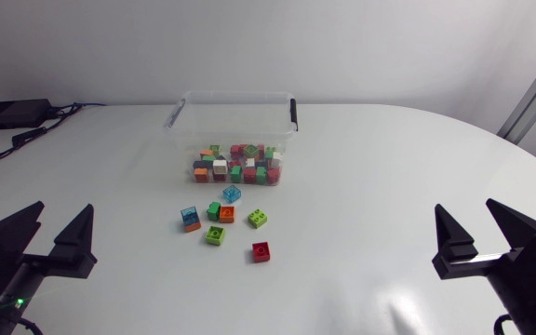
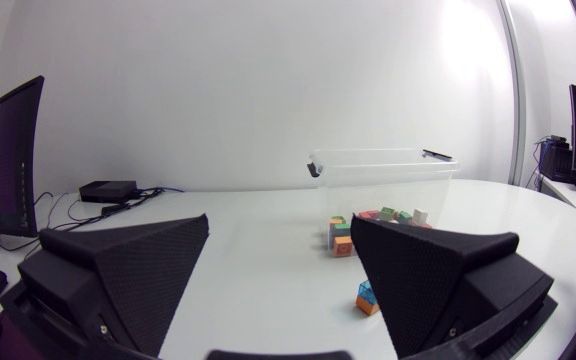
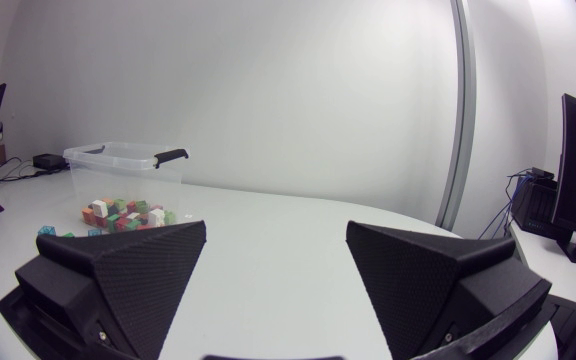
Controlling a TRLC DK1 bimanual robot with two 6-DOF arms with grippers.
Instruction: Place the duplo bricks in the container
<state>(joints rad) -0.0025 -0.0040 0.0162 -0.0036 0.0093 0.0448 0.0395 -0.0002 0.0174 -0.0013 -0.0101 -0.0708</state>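
Both my pincers are wide open and hold nothing. My left pincer [image 1: 63,208] is by the near left corner of the bench [image 1: 389,167]. My right pincer [image 1: 464,207] is by the near right corner.

The container [image 1: 231,121] sits by the middle of the far edge of the bench. It is a clear plastic box with thin walls, round corners and an open top. It has black handles [image 1: 293,113] at its two ends. Lots of bricks are in it already.

A few bricks are not in yet. They lie in the middle of the bench, just on the near side of the container. The light blue brick [image 1: 232,194] is nearest to the container. The red brick [image 1: 261,251] is nearest to the near edge and stands apart from the others. The two lime bricks lie near the orange one. The orange brick [image 1: 227,215] touches a green one, and the blue and orange brick [image 1: 190,219] is just beside them.

I think the bricks are light, hard and stiff. They will not bend or break. They are smooth and shiny, so they may slip a bit. Each one is a small block with flat sides and bumps on top. I would pinch one by two flat sides, across from each other. The red brick looks easiest, because my broad fingers have room around it.
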